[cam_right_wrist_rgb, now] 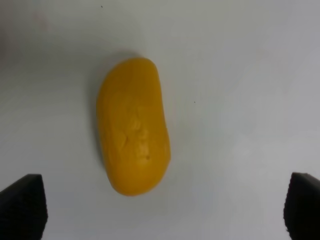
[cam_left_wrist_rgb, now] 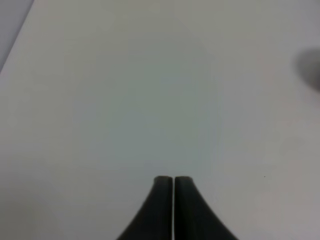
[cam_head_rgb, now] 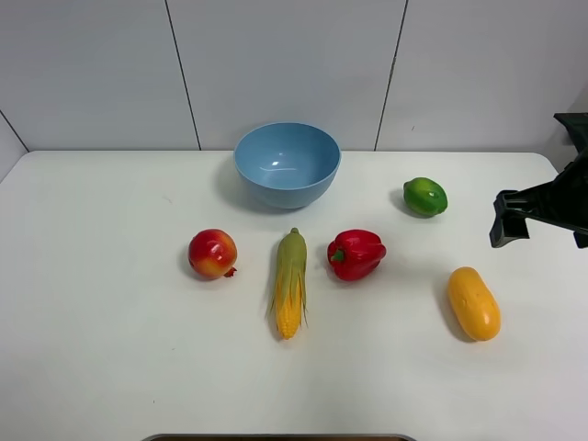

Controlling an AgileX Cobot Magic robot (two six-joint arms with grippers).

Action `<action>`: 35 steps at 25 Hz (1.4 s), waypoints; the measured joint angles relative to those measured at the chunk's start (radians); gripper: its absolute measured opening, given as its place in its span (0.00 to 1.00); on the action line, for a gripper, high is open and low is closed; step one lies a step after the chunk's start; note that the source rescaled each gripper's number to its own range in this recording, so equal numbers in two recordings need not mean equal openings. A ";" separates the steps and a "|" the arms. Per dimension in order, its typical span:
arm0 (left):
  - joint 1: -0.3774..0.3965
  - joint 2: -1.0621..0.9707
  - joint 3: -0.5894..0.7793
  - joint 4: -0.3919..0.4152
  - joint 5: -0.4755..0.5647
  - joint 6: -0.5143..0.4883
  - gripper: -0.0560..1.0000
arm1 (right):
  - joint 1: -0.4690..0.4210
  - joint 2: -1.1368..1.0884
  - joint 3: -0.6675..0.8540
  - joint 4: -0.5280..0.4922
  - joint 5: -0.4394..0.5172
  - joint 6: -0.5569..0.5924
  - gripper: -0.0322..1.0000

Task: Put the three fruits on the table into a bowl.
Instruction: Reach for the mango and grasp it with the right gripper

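Observation:
The light-blue bowl stands empty at the back middle of the white table. The red-yellow pomegranate lies left of centre. The small green fruit lies right of the bowl. The orange-yellow mango lies at the front right. My right gripper hovers at the right edge, behind the mango. In the right wrist view it is open, with the mango lying ahead of its fingers. My left gripper is shut and empty over bare table; it is out of the exterior view.
A yellow-green corn cob and a red bell pepper lie side by side in the middle of the table, in front of the bowl. A grey panelled wall rises behind the table.

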 joint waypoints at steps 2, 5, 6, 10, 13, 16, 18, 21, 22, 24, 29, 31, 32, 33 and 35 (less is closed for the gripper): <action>0.000 0.000 0.000 0.000 0.000 0.000 0.05 | 0.000 0.033 0.000 0.002 -0.025 -0.003 0.98; 0.000 0.000 0.000 0.000 0.000 0.000 0.05 | 0.000 0.083 0.000 0.021 -0.048 -0.015 0.98; 0.000 0.000 0.000 0.000 0.000 0.000 0.05 | 0.000 0.095 0.001 0.037 -0.058 -0.020 0.98; 0.000 0.000 0.000 0.000 0.000 0.000 0.05 | 0.004 0.115 0.069 0.063 -0.143 -0.044 0.98; 0.000 0.000 0.000 0.000 0.000 0.000 0.05 | 0.004 0.115 0.148 0.068 -0.219 -0.060 0.98; 0.000 0.000 0.000 0.000 0.000 0.000 0.05 | 0.004 0.121 0.189 0.068 -0.267 -0.069 0.98; 0.000 0.000 0.000 0.000 0.000 0.000 0.05 | 0.004 0.131 0.197 0.069 -0.293 -0.071 0.98; 0.000 0.000 0.000 0.000 0.000 0.000 0.05 | 0.004 0.162 0.199 0.069 -0.309 -0.078 0.98; 0.000 0.000 0.000 0.000 0.000 0.000 0.05 | 0.004 0.177 0.200 0.069 -0.317 -0.078 0.98; 0.000 0.000 0.000 0.000 0.000 0.000 0.05 | 0.004 0.206 0.200 0.069 -0.334 -0.080 0.98; 0.000 0.000 0.000 0.000 0.000 0.000 0.05 | 0.004 0.266 0.200 0.070 -0.374 -0.082 0.98; 0.000 0.000 0.000 0.000 0.000 0.000 0.05 | 0.004 0.299 0.200 0.070 -0.385 -0.082 0.98; 0.000 0.000 0.000 0.000 0.000 0.000 0.05 | 0.004 0.314 0.200 0.070 -0.396 -0.082 0.98; 0.000 0.000 0.000 0.000 0.000 0.000 0.05 | 0.004 0.328 0.200 0.070 -0.406 -0.082 0.98; 0.000 0.000 0.000 0.000 0.000 0.000 0.05 | 0.004 0.348 0.200 0.070 -0.424 -0.082 0.98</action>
